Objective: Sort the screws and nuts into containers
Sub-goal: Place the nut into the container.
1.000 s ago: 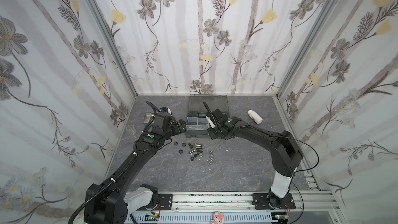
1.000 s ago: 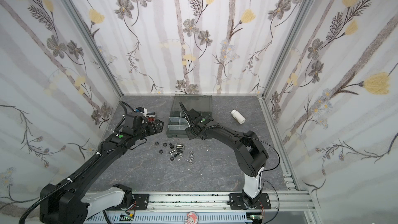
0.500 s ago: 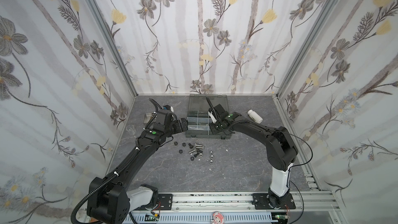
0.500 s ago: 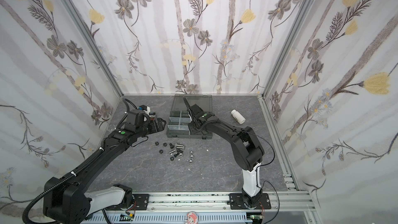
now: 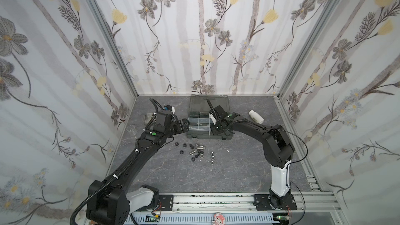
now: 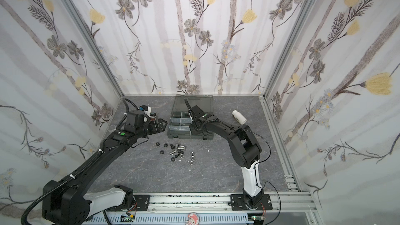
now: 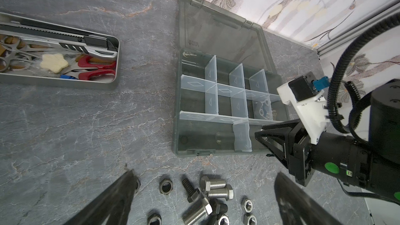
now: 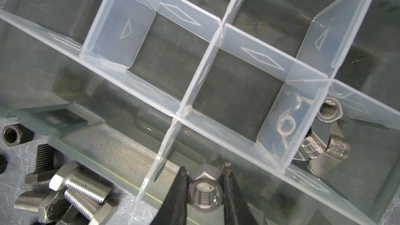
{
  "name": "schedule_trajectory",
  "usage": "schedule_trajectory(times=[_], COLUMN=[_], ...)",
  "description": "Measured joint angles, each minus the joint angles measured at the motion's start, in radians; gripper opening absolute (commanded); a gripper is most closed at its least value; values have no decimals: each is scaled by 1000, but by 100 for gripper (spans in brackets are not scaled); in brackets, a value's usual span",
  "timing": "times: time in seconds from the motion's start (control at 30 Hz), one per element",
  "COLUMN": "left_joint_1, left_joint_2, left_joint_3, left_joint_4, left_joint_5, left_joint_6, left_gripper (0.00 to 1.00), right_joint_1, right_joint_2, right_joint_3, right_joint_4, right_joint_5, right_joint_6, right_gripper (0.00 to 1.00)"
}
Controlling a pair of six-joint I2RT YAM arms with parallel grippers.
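Right gripper [image 8: 205,166] has swung in from the front edge of the organizer box [image 5: 201,135]. Its jaws are narrow, pinching a silver nut [image 8: 204,189] over a front-row compartment [image 8: 270,198], so drop-off looks due next. Left gripper [image 7: 204,172], wide and empty, has edged closer above the loose screws and nuts [image 5: 195,151] still unsorted on the table [image 5: 238,169]

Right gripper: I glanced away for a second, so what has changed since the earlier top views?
The right gripper, pinching a shiny silver hex nut, shifted slightly farther over the dark grey plastic organizer box. The open left gripper crept a little toward that box. The loose screws and nuts in front of it, the white bottle and the box stayed put.
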Motion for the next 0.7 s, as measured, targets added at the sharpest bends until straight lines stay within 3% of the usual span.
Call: schedule_trajectory(times=[0.17, 0.33, 0.7], left_joint_1=[-2, -25, -159], left_joint_2=[-2, -2, -8], left_joint_3=[1, 27, 74], left_joint_4=[-9, -39, -126], left_joint_5=[25, 29, 10], left_joint_6=[10, 45, 110], left_gripper=[100, 100, 92], right_joint_1=[0, 0, -4], right_joint_2=[0, -2, -131], right_joint_3=[5, 5, -56], right_joint_4=[2, 3, 26], right_joint_5=[0, -2, -11], right_joint_6=[0, 0, 19], right_gripper=[39, 41, 48])
